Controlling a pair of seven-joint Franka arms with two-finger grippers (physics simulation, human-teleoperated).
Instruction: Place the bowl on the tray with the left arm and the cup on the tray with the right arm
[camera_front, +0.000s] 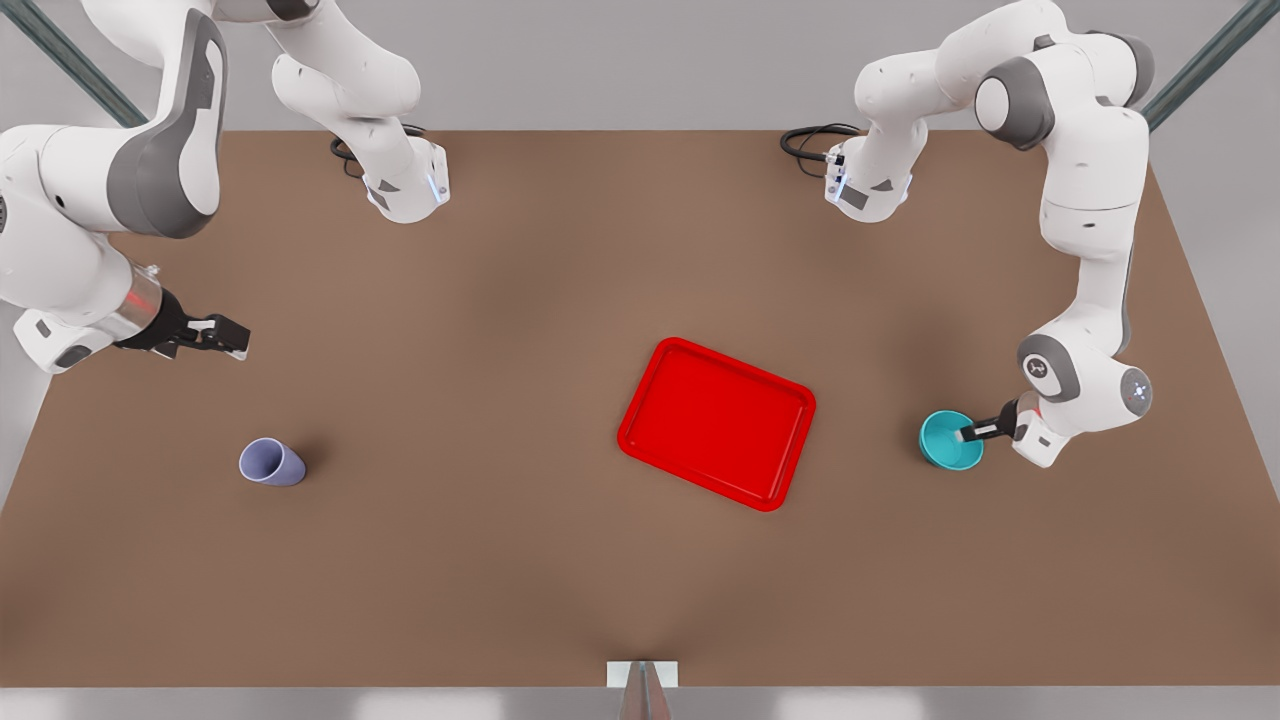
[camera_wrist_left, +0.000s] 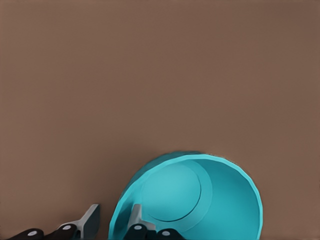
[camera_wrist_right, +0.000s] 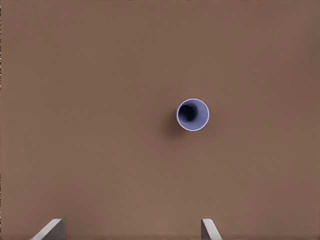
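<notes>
The red tray (camera_front: 716, 423) lies flat near the middle of the brown table (camera_front: 500, 560), turned a little so its corners point off to the sides. There is lots of bare table all around it. Nothing sits on it.

The teal bowl (camera_front: 950, 441) is on the front view's right, a short way from the tray's edge, with open table between them. The left gripper (camera_front: 968, 434) is at the bowl. In the left wrist view one finger (camera_wrist_left: 135, 218) is inside the bowl (camera_wrist_left: 200, 200) and the other finger is outside, so the bowl's wall is between them. The gap is small, but I cannot tell if they squeeze the wall.

The purple cup (camera_front: 271, 463) stands on the front view's left, well apart from the tray, with its open top up. The right gripper (camera_front: 222, 335) hangs in the air above the table, up and away from the cup, and waits. Its fingers are spread wide, and the right wrist view shows the cup (camera_wrist_right: 192, 114) far below them with nothing near it.

The table is plain and smooth. A gray wall is behind it.
</notes>
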